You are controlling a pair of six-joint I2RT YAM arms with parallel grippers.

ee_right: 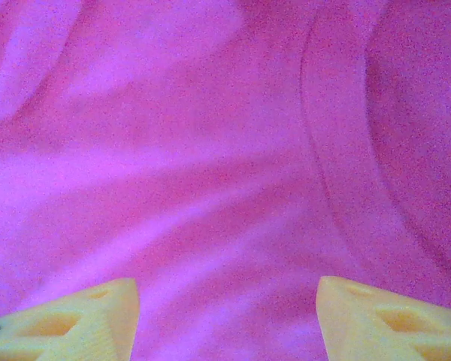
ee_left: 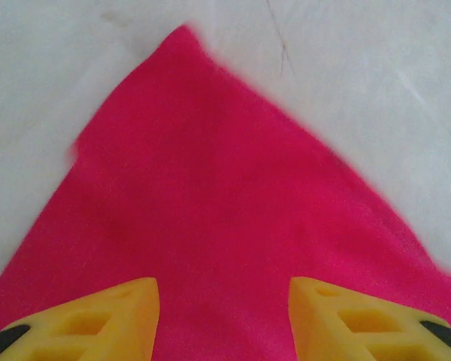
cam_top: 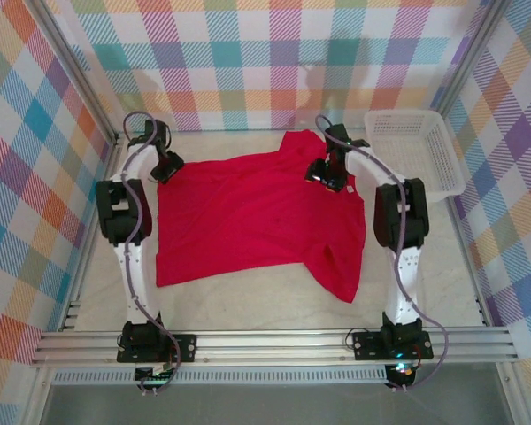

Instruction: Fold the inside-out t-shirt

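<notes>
spreading flat, the inside-out t-shirt (cam_top: 248,221) lies under left gripper (ee_left: 222,295) and right gripper (ee_right: 227,295), both gaping.

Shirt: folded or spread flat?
Spread. The t-shirt lies flat on the table, both sleeves sticking out, with no large fold visible.

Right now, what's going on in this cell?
A bright red short-sleeved cloth t-shirt lies spread mostly flat on the pale table, not yet folded. The left tool sits over the shirt's far left corner, and the right tool sits over its far right part, near a sleeve. Both tools are open above the cloth with nothing pinched. A white plastic mesh basket stands at the far right, apart from the shirt.
</notes>
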